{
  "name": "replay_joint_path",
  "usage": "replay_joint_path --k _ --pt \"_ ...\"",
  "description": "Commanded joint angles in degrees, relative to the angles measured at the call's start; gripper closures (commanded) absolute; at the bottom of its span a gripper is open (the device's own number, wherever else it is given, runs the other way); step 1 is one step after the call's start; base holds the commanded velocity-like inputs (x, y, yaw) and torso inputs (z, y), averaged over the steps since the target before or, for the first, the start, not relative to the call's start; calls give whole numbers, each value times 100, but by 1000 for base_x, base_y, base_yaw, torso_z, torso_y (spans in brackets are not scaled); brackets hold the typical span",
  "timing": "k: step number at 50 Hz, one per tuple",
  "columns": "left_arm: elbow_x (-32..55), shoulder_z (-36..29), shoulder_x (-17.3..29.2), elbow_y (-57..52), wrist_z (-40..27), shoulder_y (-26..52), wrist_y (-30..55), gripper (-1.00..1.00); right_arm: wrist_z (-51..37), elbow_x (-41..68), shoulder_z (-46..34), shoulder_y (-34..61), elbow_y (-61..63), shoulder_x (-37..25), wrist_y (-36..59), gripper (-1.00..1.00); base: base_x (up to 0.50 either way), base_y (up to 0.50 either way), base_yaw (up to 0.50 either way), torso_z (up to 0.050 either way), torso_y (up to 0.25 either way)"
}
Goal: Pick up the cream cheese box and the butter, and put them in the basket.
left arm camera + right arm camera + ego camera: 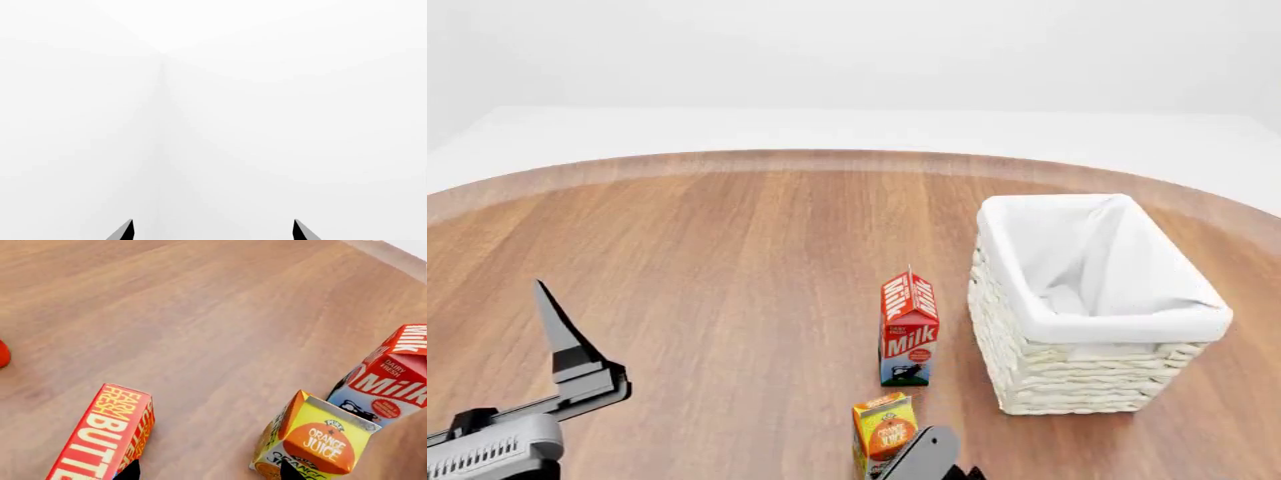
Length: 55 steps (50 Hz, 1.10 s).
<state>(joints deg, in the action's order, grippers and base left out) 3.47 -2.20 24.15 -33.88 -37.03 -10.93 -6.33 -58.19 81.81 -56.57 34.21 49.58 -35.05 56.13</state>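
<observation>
Because the basket (pixel 1094 300) is the largest item and stands open-topped toward the right edge of the counter (pixel 721 260), it needs no handling; its white cloth liner should cushion a dropped box. The milk carton (pixel 909 328) stands upright just beside the basket's left wall, and the orange juice carton (pixel 885 431) stands nearer the front edge; both are obstacles, not targets.

The butter (pixel 103 435) lies near the front edge, apart from the juice carton, visible only in the right wrist view. Judged as a stiff, light cardboard box with smooth, possibly slippery printed faces, it is best taken across its narrow width, on the two long red sides.

The cream cheese box is not visible in any view.

The right end effector (pixel 207 470) is released, tips spread, one beside the butter. The left end effector (pixel 213 230) is also released, holding nothing, facing blank white background.
</observation>
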Motion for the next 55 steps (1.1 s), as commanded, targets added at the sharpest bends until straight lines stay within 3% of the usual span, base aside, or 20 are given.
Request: replay_joint_path --k 1,11,27,55 --pt "-70 135 -107 49 106 -3 -74 -100 41 -420 -188 -546 -213 581 -133 -100 0 0 0 0 0" --pt "-43 148 -89 32 96 -32 -95 -100 -368 -700 -293 -632 -406 908 -120 -100 0 0 0 0 0" --pt "1 174 -57 -26 78 -85 -113 -100 -615 -976 113 -1112 -657 1194 -931 -100 0 0 0 0 0" --pt "133 418 13 -156 -31 -222 -180 -100 -212 -1716 -327 -1224 -1129 1720 -1110 -100 0 0 0 0 0"
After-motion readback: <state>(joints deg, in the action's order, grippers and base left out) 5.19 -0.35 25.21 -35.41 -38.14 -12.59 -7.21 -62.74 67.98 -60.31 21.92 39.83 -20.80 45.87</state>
